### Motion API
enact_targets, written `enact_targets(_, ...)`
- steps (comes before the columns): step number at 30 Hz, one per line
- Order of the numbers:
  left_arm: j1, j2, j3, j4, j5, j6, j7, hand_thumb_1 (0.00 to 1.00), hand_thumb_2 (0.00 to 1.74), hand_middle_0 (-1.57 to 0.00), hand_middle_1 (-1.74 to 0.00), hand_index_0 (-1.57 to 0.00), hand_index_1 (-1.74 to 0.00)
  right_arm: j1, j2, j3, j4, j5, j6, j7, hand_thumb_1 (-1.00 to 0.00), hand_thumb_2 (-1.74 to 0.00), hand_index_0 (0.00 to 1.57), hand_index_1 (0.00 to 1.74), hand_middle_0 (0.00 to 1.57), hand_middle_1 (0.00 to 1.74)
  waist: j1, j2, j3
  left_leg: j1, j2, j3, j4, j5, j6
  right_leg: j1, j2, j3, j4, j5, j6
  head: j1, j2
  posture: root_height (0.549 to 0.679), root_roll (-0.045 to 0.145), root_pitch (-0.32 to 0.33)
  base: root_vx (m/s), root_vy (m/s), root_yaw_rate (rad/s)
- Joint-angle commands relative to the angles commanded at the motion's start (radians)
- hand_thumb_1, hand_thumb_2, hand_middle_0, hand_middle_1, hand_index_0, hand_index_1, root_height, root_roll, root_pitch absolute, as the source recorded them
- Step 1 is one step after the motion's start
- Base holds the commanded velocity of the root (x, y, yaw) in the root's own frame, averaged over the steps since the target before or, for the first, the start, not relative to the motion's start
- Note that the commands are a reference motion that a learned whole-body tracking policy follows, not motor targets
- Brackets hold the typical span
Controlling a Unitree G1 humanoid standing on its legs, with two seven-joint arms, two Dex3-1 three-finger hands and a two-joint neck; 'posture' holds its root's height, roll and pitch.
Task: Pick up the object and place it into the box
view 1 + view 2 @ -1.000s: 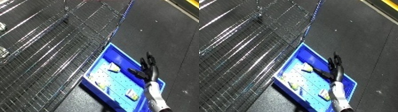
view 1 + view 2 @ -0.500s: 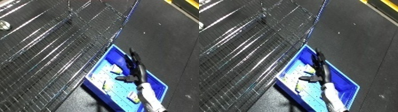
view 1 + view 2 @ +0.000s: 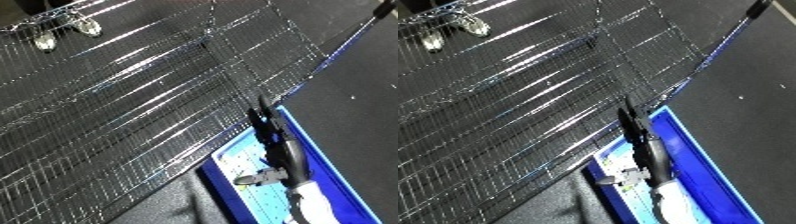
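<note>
A blue bin lies on the dark floor at the lower right, beside a large wire rack. Inside the bin, a small pale object rests on the light blue bottom. My right hand reaches over the bin's far end, its straight black fingers pointing up at the rack's edge. It is open and I see nothing in it. The white and silver forearm covers much of the bin's inside. My left hand shows in neither view.
The wire rack fills the left and middle of the view, with a person's two shoes at the top left. A dark bar with a blue stretch runs along its right side. Dark floor lies to the right of the bin.
The camera has turned, so the rack now fills more of the view. My right hand has moved from over the bin's middle to its far end, fingers stretched towards the rack's edge.
</note>
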Motion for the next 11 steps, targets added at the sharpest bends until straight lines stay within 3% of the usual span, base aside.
enact_targets(1,0.001,0.003,0.005,-0.002,0.006,0.01,-0.006,1.0,1.74,-1.57,-1.74,-1.57,-1.74,-0.011,0.01,0.017,-0.009,-0.01,0.009,0.011,0.0,0.0,0.0,0.0,0.0,0.0,0.013,-0.01,0.0,-0.003,0.003,-0.007,0.01,-0.003,0.0003,0.007,0.0011,-0.006,0.006,-0.004,-0.0025,-0.017,-0.001,0.663,0.072,-0.021,0.074,-0.186,0.35)
enact_targets(4,0.0,0.01,0.01,0.0,0.015,0.027,-0.013,1.0,1.74,-1.57,-1.74,-1.57,-1.74,-0.029,0.025,0.042,-0.019,-0.02,0.024,0.021,0.0,0.0,0.0,0.0,0.0,0.0,0.035,-0.026,-0.001,-0.008,0.006,-0.018,0.023,-0.006,0.0007,0.018,0.0054,-0.014,0.013,-0.008,-0.0057,-0.053,-0.01,0.662,0.067,-0.031,0.057,-0.089,0.206)
enact_targets(11,-0.001,0.015,0.011,0.01,0.034,0.042,-0.027,1.0,1.74,-1.57,-1.74,-1.57,-1.74,-0.066,0.048,0.079,-0.015,-0.037,0.041,0.038,0.0,0.0,0.0,0.0,0.0,0.0,0.074,-0.042,0.005,-0.019,0.001,-0.04,0.049,-0.004,0.0014,0.035,0.0077,-0.034,0.025,-0.011,-0.0087,-0.154,-0.007,0.661,0.058,-0.048,0.045,-0.048,0.155)
